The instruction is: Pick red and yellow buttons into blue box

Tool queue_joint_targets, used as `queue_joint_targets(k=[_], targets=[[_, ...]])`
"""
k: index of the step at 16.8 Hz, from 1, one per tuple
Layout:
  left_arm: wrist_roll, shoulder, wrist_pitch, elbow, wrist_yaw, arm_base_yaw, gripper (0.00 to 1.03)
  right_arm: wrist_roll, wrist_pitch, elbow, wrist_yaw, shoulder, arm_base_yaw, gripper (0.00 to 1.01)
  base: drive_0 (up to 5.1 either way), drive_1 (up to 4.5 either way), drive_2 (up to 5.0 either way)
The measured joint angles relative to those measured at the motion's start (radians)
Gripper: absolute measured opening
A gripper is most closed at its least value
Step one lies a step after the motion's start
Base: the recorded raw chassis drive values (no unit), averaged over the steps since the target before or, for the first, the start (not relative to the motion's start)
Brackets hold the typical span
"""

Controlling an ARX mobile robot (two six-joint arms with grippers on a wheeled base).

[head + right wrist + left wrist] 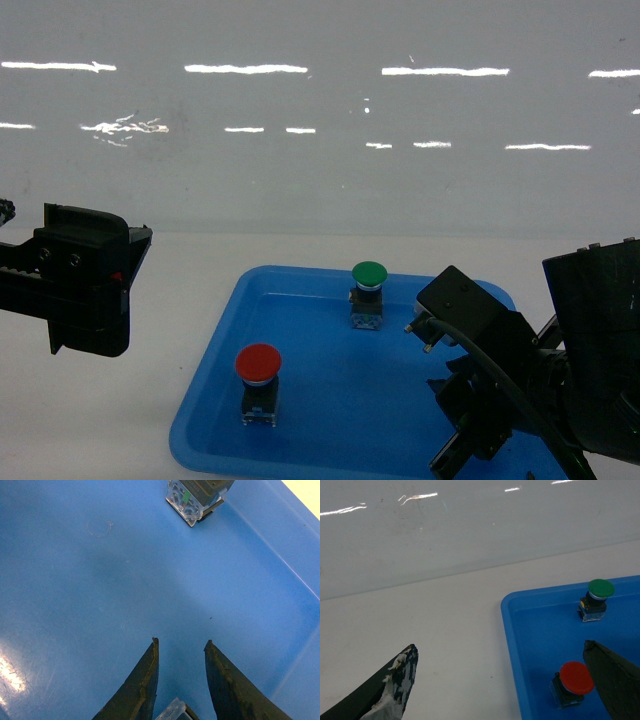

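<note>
The red button (258, 365) (576, 678) stands upright in the front left of the blue box (215, 345) (507, 611) (90, 595). My right gripper (458, 452) (181, 642) hangs low over the box floor at the front right. It is shut on a clear-and-black switch base (176, 711) deep between its fingers. That base is the yellow button's, and its cap is hidden. My left gripper (95, 295) (500, 646) hovers open and empty over the table at the box's left rim.
A green-capped button (369, 274) (600, 588) stands at the back of the box, and its clear base (196, 499) shows ahead of the right fingers. The white table (120, 420) surrounds the box, with a glossy white wall (320, 150) behind.
</note>
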Motion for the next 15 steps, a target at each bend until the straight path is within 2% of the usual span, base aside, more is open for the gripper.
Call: queue_joint_targets(k=[3, 4, 7, 12, 14, 15], targets=[[0.0, 0.0, 0.0, 0.0, 0.0, 0.0, 0.98, 0.018, 0.021, -0.037, 0.007, -0.035, -0.013, 0.26, 0.0, 0.0, 0.0], [0.0, 0.0, 0.0, 0.0, 0.0, 0.0, 0.98, 0.045, 0.024, -0.061, -0.001, -0.066, -0.039, 0.26, 0.0, 0.0, 0.0], [0.0, 0.0, 0.0, 0.0, 0.0, 0.0, 0.98, 0.081, 0.055, -0.088, -0.01, -0.14, -0.066, 0.26, 0.0, 0.0, 0.0], [0.0, 0.0, -0.001, 0.0, 0.0, 0.0, 0.98, 0.149, 0.076, -0.103, -0.03, -0.272, -0.073, 0.26, 0.0, 0.0, 0.0], [0.0, 0.0, 0.0, 0.0, 0.0, 0.0, 0.98, 0.214, 0.085, -0.201, -0.038, -0.443, -0.156, 0.26, 0.0, 0.0, 0.0], [0.0, 0.0, 0.0, 0.0, 0.0, 0.0, 0.98, 0.222, 0.092, -0.232, -0.037, -0.494, -0.177, 0.26, 0.0, 0.0, 0.0]])
